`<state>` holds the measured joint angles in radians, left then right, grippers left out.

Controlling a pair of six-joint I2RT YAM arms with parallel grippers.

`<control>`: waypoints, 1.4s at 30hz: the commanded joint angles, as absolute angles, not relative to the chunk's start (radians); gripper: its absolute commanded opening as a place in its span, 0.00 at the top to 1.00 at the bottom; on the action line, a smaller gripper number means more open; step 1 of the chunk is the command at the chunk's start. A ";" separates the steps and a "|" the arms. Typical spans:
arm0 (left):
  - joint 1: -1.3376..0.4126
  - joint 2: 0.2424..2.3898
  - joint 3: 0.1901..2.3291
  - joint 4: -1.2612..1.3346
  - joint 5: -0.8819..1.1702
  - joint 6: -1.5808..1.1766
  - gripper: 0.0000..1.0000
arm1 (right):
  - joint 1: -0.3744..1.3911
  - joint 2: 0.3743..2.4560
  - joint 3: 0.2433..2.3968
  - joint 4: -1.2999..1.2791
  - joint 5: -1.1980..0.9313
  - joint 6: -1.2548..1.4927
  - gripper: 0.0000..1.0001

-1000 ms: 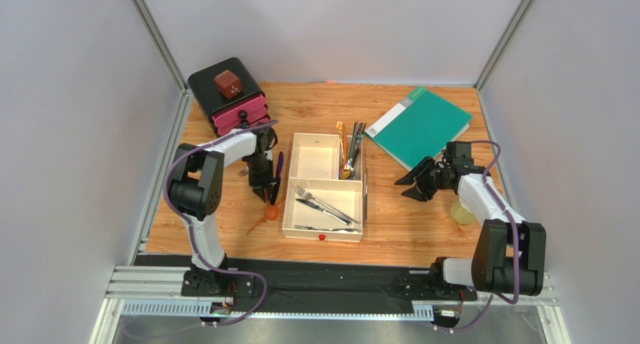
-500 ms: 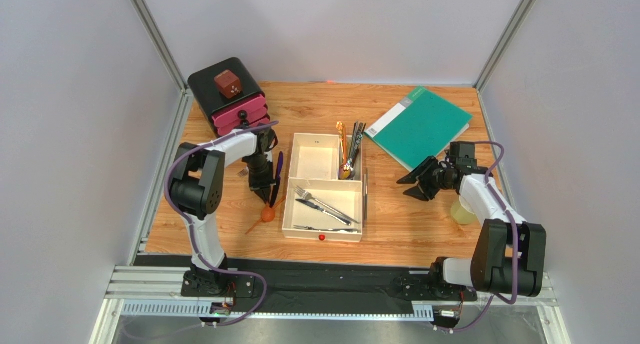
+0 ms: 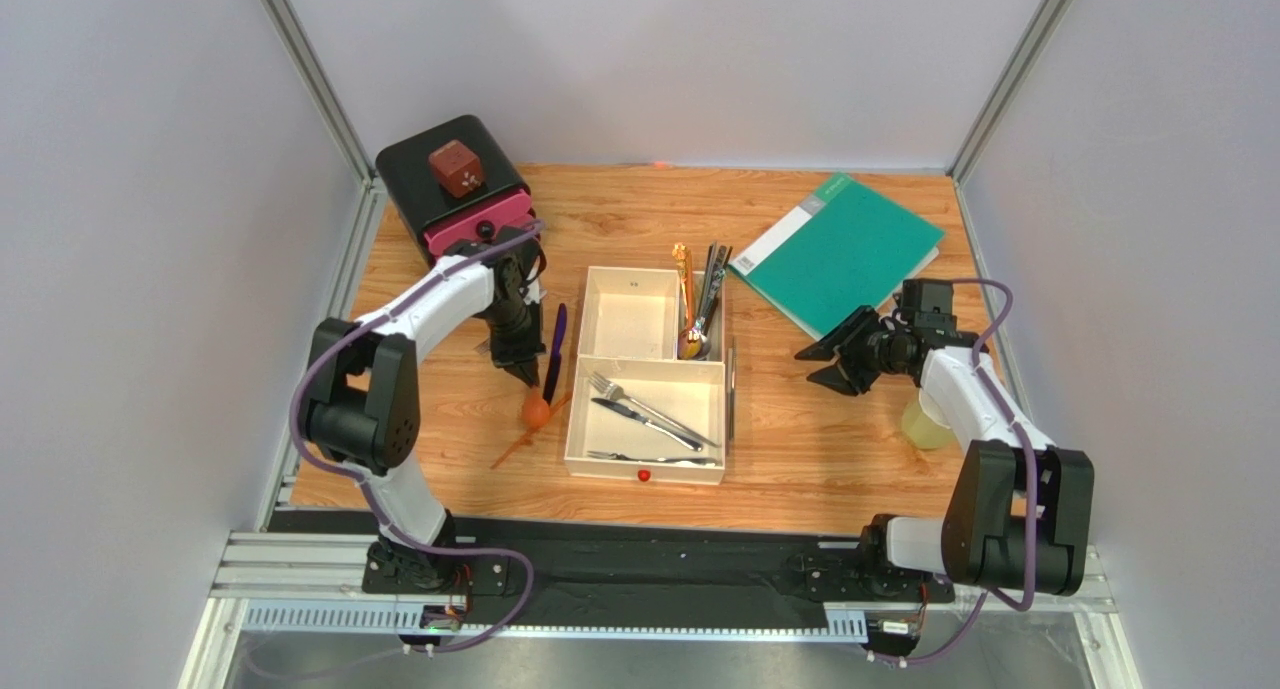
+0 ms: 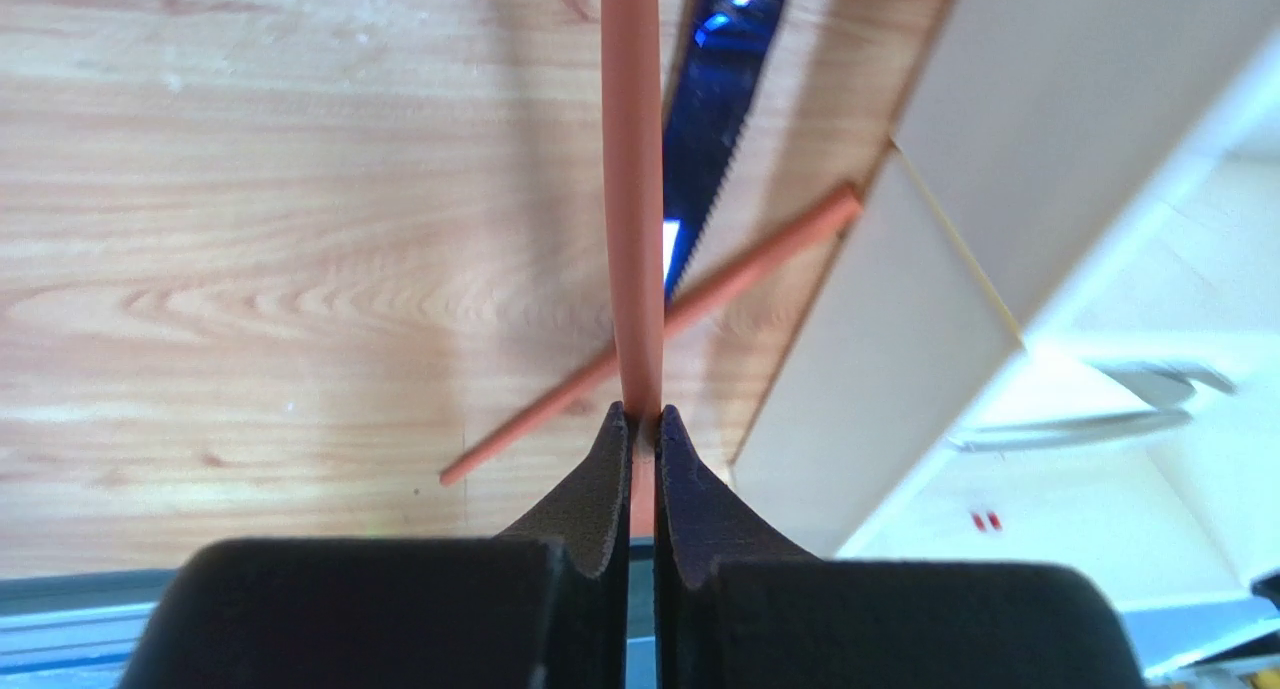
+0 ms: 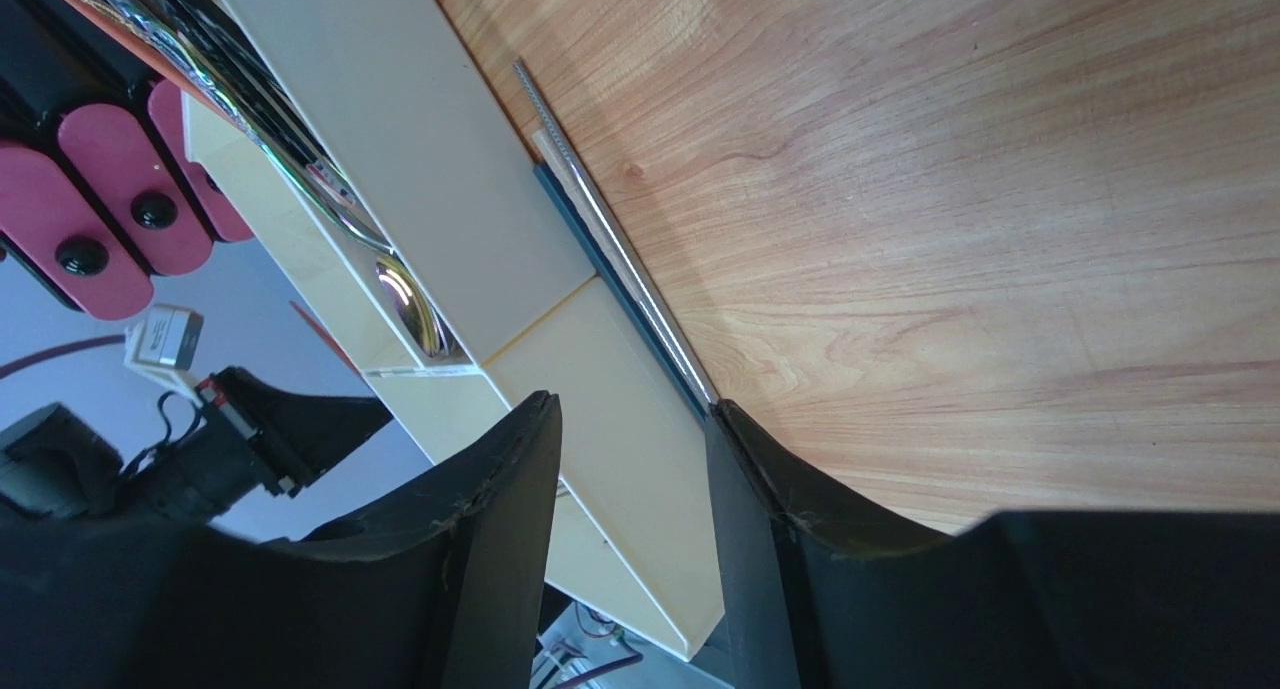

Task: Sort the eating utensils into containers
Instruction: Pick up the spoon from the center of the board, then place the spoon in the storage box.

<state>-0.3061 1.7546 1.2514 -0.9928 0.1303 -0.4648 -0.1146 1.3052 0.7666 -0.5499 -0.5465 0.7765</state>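
Overhead view of a wooden table point(image 3: 819, 434) with two robot arms. The left pincer point(image 3: 519, 368) hangs just left of a cream tray point(image 3: 646, 463) with silver cutlery point(image 3: 646, 412) in its large compartment. Only a rounded orange end shows below the pincer (the grip itself is hidden from above).

The left wrist camera shows the fingers clamped tight on a thin orange handle point(image 4: 637, 194). Under it, a thin orange stick point(image 4: 751, 269) and a blue knife point(image 4: 718, 104) lie on the wood beside the tray.

The right pincer point(image 5: 631, 413) is partly spread and holds nothing. Its camera shows a silver utensil point(image 5: 624, 254) lying against the tray's outer wall.
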 commanded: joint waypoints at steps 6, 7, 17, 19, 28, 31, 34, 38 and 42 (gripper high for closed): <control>-0.392 1.525 1.477 -0.973 0.158 -0.533 1.00 | -0.118 1.213 0.756 -0.477 -0.548 0.851 0.55; -0.412 1.548 1.506 -0.951 0.176 -0.547 1.00 | -0.118 1.201 0.749 -0.476 -0.552 0.854 0.55; -0.617 2.054 2.049 -0.963 0.278 -0.448 1.00 | -0.118 1.163 0.704 -0.479 -0.571 0.851 0.54; -0.615 2.139 2.141 -0.974 0.290 -0.451 1.00 | -0.118 1.155 0.695 -0.486 -0.572 0.841 0.54; -0.643 2.292 2.243 -0.980 0.307 -0.468 1.00 | -0.118 1.134 0.657 -0.511 -0.571 0.828 0.54; -0.658 2.305 2.232 -0.954 0.327 -0.483 1.00 | -0.118 1.146 0.664 -0.515 -0.571 0.818 0.54; -0.683 2.313 2.238 -0.954 0.325 -0.485 1.00 | -0.118 1.150 0.664 -0.518 -0.572 0.813 0.54; -0.699 2.313 2.237 -0.951 0.331 -0.494 1.00 | -0.118 1.149 0.657 -0.519 -0.574 0.818 0.54; -0.698 2.318 2.214 -0.953 0.345 -0.492 1.00 | -0.118 1.141 0.653 -0.523 -0.572 0.816 0.54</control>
